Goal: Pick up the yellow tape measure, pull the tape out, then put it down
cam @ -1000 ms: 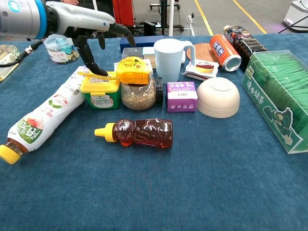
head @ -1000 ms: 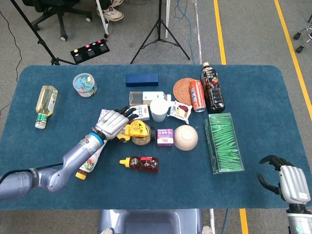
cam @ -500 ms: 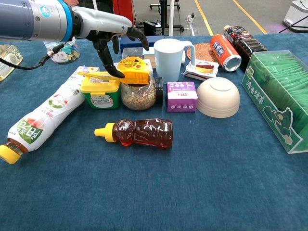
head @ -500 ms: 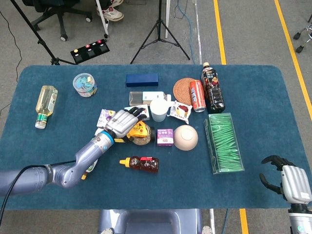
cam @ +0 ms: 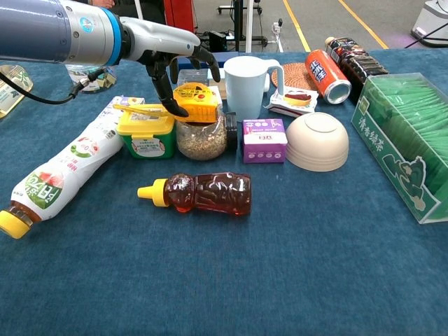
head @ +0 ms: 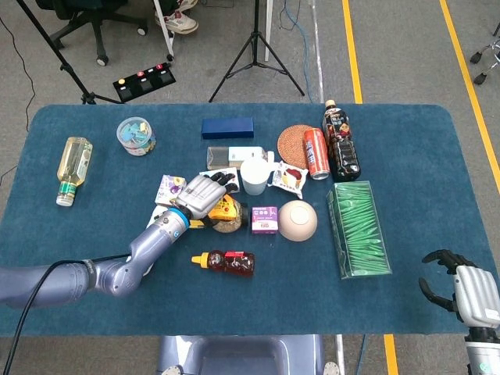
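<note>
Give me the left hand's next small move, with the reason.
Probably close the fingers around the yellow tape measure: the left hand arches over it atop the grain-filled glass jar, fingers spread at its side, no grip visible.

1. Your left hand [cam: 175, 66] hangs over the yellow tape measure [cam: 196, 102], which sits atop a grain jar [cam: 201, 138]; the way in from above is open.
2. On its right the pale mug [cam: 246, 85] stands just beside, and the purple box [cam: 263, 139] touches the jar's side.
3. On its left the yellow-lidded tub [cam: 145, 131] crowds the jar.
4. In front, the honey bottle [cam: 203, 194] lies across the near approach.
5. You have bare worktop [cam: 280, 280] along the near edge, where your right hand [head: 469, 293] waits.
</note>
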`<state>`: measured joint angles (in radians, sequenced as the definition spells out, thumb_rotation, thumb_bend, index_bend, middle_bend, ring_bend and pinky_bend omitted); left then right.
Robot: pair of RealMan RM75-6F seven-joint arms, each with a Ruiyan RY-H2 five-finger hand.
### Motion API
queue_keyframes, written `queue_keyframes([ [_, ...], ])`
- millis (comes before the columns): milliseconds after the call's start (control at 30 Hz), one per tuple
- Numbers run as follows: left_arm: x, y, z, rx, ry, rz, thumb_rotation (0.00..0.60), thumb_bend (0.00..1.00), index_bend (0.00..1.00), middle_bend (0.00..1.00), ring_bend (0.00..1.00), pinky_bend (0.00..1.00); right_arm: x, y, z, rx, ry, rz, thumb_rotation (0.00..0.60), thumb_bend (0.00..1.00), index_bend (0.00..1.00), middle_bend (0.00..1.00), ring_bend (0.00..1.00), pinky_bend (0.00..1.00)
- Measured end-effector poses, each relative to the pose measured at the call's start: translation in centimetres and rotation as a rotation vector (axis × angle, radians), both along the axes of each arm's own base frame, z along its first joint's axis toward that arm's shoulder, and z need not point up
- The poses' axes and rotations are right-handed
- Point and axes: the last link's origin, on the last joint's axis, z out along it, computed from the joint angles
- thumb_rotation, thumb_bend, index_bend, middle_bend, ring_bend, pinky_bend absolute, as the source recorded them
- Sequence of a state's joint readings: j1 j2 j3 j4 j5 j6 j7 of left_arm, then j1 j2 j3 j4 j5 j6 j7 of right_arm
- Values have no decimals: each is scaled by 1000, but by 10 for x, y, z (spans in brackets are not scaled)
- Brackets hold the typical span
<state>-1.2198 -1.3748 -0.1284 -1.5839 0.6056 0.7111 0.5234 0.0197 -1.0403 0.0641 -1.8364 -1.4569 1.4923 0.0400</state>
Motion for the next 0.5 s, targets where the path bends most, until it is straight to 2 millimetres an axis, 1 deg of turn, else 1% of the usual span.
queue_keyframes([
  [300, 0, 2, -4, -2, 4, 6, 600, 235, 212, 137, 148, 310, -1, 1, 0, -1, 3, -5, 600, 328, 411, 391, 397, 436],
  [400, 0, 2, -6, -2, 5, 11, 600, 236, 242, 160, 177, 325, -1, 1, 0, 0, 3, -7, 600, 329, 411, 391, 397, 436],
  [500, -1, 3, -8, -2, 4, 15, 600, 237, 298, 204, 221, 351, -1, 1, 0, 0, 4, -8, 600, 329, 411, 391, 397, 435],
])
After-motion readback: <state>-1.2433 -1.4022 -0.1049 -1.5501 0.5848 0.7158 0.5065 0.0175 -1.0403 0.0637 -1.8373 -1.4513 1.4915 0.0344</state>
